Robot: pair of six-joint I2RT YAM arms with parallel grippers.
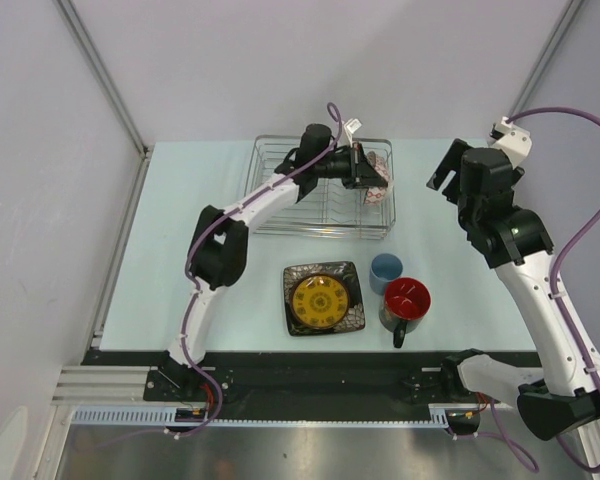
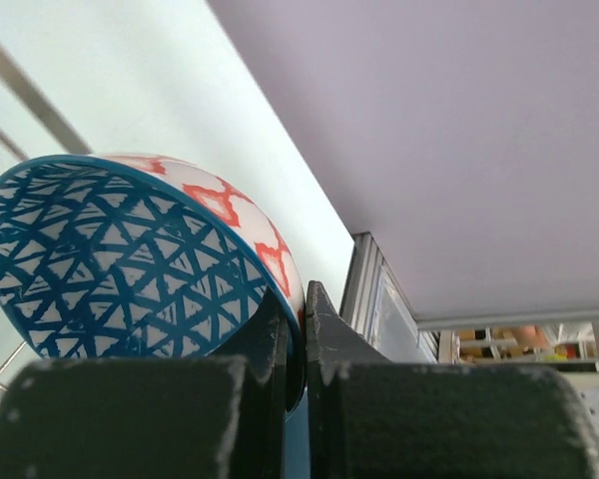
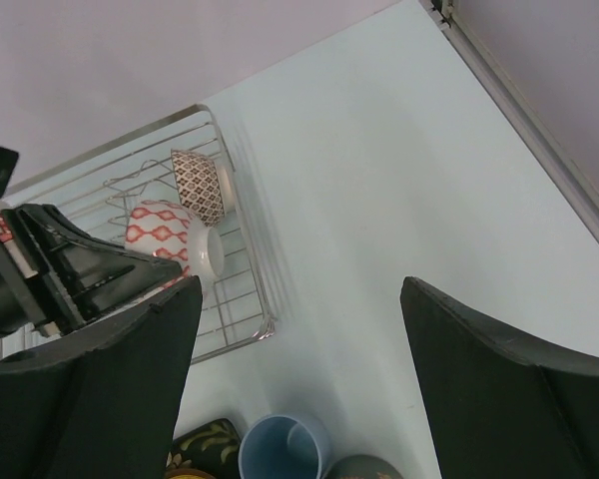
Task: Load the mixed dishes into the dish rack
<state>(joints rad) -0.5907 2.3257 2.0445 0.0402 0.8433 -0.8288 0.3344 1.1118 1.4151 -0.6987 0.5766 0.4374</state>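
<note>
My left gripper (image 1: 360, 172) is shut on the rim of the blue patterned bowl (image 2: 120, 269), which is white with red marks outside. It holds the bowl on edge over the right end of the dish rack (image 1: 310, 233). The pinkish-beige patterned bowl (image 3: 195, 185) stands on edge in the rack just behind the blue patterned bowl (image 3: 165, 235). On the table in front of the rack lie the dark square plate (image 1: 323, 298), the light-blue cup (image 1: 385, 272) and the dark mug (image 1: 405, 300) with its red inside. My right gripper (image 1: 448, 168) hangs open and empty to the right of the rack.
White walls with metal posts close in the table at the back and on both sides. The cup (image 3: 285, 449), the mug (image 3: 364, 469) and a plate corner (image 3: 205, 444) sit below my right gripper (image 3: 301, 289). Rack wires (image 2: 30, 100) show behind the held bowl.
</note>
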